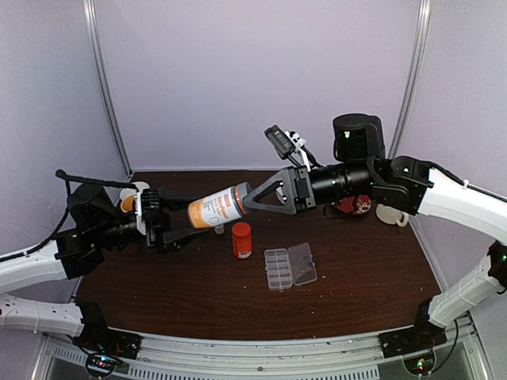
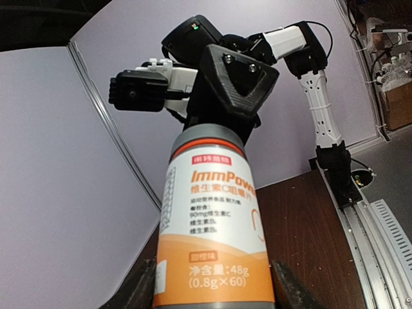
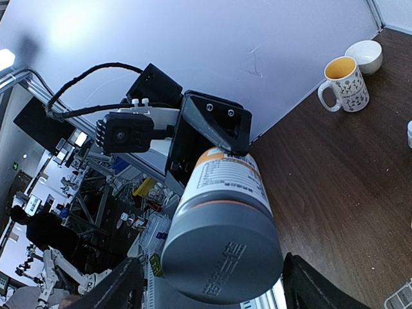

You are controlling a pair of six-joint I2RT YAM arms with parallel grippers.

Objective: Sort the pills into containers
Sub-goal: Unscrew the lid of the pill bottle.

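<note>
The bottle (image 1: 218, 208) is clamped by the left pincer (image 1: 190, 214), its grey cap (image 3: 222, 257) at 2 o'clock straddled by the wide-open right pincer (image 1: 245, 198).

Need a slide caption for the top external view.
Left hand holds an orange-and-white plastic bottle sideways above the brown table while the right hand brackets its grey cap.

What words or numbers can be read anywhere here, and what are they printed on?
"ImmPow", cut off at the edge: label of the white-and-orange bottle.
"净含量:48g": same label, orange band.
"(0.8g×60)": just below that.
Small Chinese lines mid-label: too small to read surely.
Raised marks on its grey cap: unreadable.
Label of the small orange bottle: blurred.
Pattern on the mug: no words.
</note>
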